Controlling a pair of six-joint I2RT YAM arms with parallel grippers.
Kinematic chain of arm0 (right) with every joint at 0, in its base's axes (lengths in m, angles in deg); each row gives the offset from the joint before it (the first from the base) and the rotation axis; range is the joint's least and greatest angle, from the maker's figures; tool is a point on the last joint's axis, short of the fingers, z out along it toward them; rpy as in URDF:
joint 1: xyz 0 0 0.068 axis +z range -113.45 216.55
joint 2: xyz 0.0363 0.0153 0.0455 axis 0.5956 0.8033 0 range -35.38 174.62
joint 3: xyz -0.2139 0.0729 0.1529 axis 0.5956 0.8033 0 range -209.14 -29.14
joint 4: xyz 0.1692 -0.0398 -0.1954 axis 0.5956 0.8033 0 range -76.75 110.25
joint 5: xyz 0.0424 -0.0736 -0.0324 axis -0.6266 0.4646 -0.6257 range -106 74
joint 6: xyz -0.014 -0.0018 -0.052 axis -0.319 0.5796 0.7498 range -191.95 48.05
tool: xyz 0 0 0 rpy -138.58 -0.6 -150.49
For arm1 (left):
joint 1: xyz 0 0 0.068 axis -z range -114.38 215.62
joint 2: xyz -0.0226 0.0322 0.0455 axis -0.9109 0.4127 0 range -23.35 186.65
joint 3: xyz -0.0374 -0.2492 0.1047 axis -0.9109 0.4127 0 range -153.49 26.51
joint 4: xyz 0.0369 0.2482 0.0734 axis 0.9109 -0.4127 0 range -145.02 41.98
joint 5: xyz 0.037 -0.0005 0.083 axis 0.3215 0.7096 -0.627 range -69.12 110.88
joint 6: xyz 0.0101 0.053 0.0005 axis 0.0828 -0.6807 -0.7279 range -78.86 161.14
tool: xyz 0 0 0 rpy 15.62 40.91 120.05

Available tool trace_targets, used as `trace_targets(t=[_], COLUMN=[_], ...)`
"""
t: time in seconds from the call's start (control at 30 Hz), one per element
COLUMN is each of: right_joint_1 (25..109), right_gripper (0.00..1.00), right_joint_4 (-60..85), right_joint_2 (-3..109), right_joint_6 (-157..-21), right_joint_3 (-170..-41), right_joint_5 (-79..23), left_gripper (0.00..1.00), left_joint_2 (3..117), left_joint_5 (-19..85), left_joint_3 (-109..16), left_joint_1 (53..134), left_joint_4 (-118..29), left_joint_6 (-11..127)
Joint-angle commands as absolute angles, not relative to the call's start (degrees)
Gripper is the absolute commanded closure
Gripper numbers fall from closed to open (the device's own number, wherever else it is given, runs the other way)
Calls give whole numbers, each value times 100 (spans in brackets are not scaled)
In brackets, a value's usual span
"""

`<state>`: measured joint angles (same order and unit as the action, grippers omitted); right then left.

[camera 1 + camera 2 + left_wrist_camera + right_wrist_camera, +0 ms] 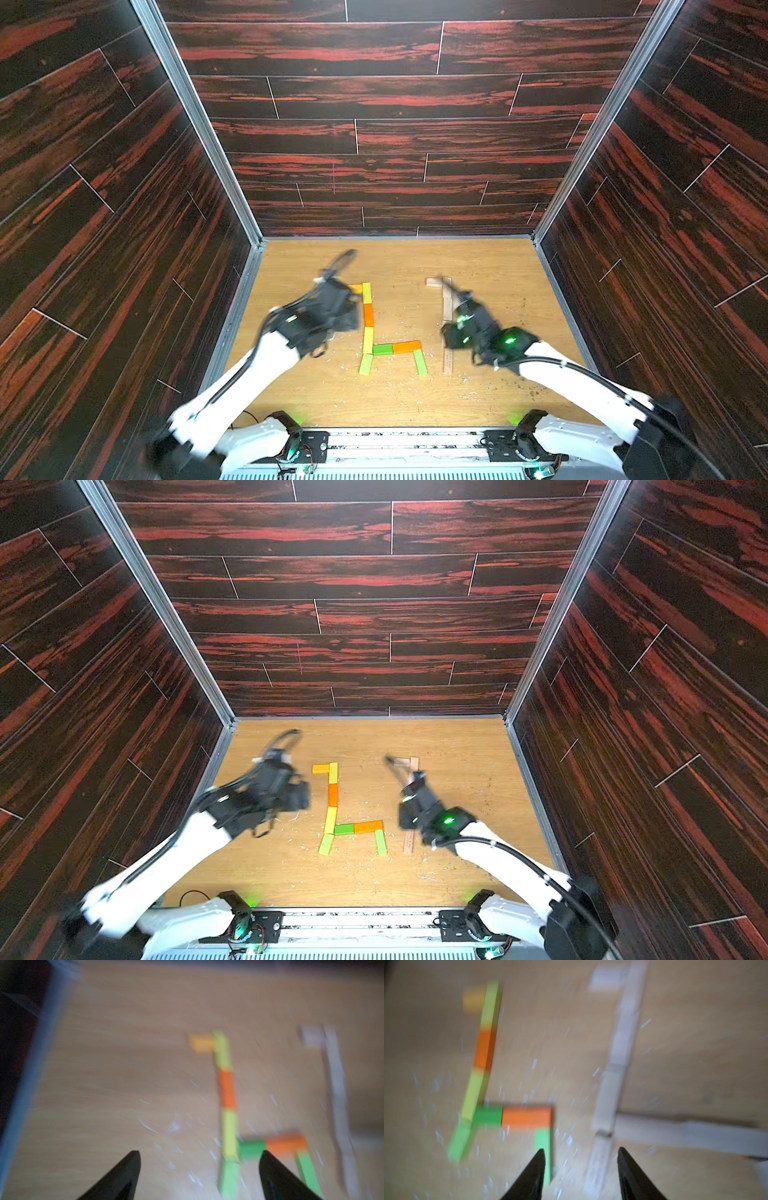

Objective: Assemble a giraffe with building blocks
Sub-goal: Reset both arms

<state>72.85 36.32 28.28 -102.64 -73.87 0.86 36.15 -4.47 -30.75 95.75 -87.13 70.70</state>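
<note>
Was boxed in on three sides by dark, red-streaked wood-grain wall panels (390, 95), split by thin pale seams and joined at the back corners by grey metal posts (199, 120). Had a pale wood-grain tabletop (498, 266) below, littered with small whitish flecks (344, 367).

Open lane between coloured blocks (368, 314), plain blocks (447, 362)

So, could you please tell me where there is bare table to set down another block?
Bare: the far strip of wooden tabletop between the dark back wall and the figures' heads, and the near strip between their feet and the metal base rail. Also bare: the gap between the coloured-block giraffe and the pale plain-wood figure.
</note>
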Motion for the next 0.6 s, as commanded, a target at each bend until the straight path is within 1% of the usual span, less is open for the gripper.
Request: trace_targets(t=[0.0, 0.1, 0.23, 0.37, 0.5, 0.57], right_joint_1=[6522, 5857, 5081, 4246, 4130, 4121], right_gripper=[42, 39, 35, 31, 24, 21], right_joint_4=[2917, 2075, 646, -452, -2012, -3122], right_joint_2=[2468, 2190, 1833, 1949, 2443, 2886], right_joint_6=[-9752, -9278, -8730, -8490, -7880, -7540], right_joint_3=[-7148, -6737, -5964, -5433, -4795, -4438], right_joint_5=[-150, -94, 91, 33, 839, 1064], left_gripper=[1, 0, 0, 0, 0, 0], left_joint_2=[3099, 2966, 3098, 3263, 3609, 3837], left_joint_5=[-1500, -1802, -2386, -2836, -3351, -3521], left_joint_3=[-2450, -1975, -1423, -629, 66, 255], left_joint_1=[8944, 8339, 7815, 7467, 7406, 7397], left_joint_4=[-7645, -7048, -6299, -5028, -3785, -3325], left_joint_6=[7066, 7150, 7181, 6973, 6653, 6401])
